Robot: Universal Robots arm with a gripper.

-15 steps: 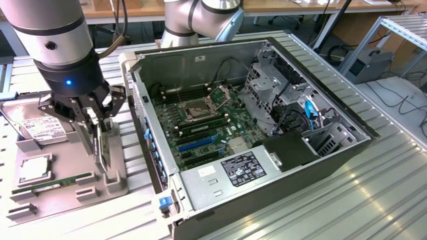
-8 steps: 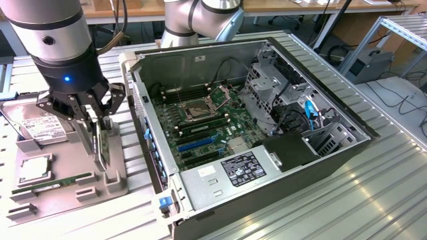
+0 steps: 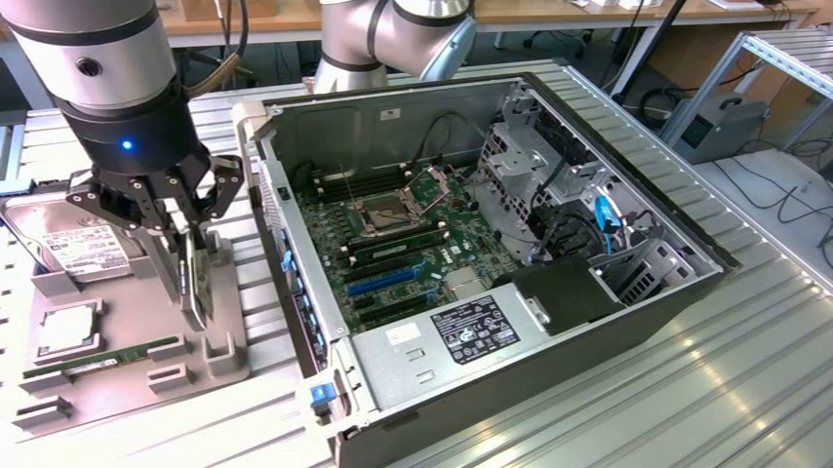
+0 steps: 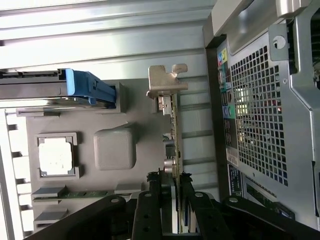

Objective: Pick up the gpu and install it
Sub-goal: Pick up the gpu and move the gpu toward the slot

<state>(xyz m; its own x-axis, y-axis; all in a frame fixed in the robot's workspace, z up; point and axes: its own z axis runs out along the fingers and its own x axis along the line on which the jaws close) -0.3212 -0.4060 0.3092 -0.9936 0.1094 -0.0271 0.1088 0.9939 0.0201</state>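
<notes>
1 Universal Robots arm stands over a grey parts holder [image 3: 131, 382] on the ribbed metal worktop [image 3: 729, 390], its black claw [image 3: 186, 232] holding the gpu [image 3: 195, 283]; the claw is partly closed, its 2 fingers pressed against opposite faces of the card's upper edge, gripping it. The gpu hangs upright and edge-on above the holder, its lower end lifted clear of the slot. In the wrist view the claw [image 4: 172, 176] pinches the thin gpu [image 4: 174, 135], and the card's silver end bracket [image 4: 165, 82] juts out at the far end, beyond the fingers.

3 other parts sit in the holder [image 4: 142, 117]: a silver hard drive [image 3: 78, 249] with a white label at the back, a square processor chip [image 3: 65, 331] in its own recess, and a narrow green memory stick [image 3: 104, 356] lying near the front edge; the wrist view also catches the chip [image 4: 56, 156] and the stick [image 4: 85, 194].

Just beside the holder, toward the exterior view's right, an open desktop computer case [image 3: 703, 244] lies on its side; its green motherboard [image 3: 404, 244] faces up, with a blue expansion slot [image 3: 384, 283] and a labelled power supply [image 3: 475, 330] near the front. The case's perforated rear panel [image 4: 260, 110] is close alongside the gripped card.
</notes>
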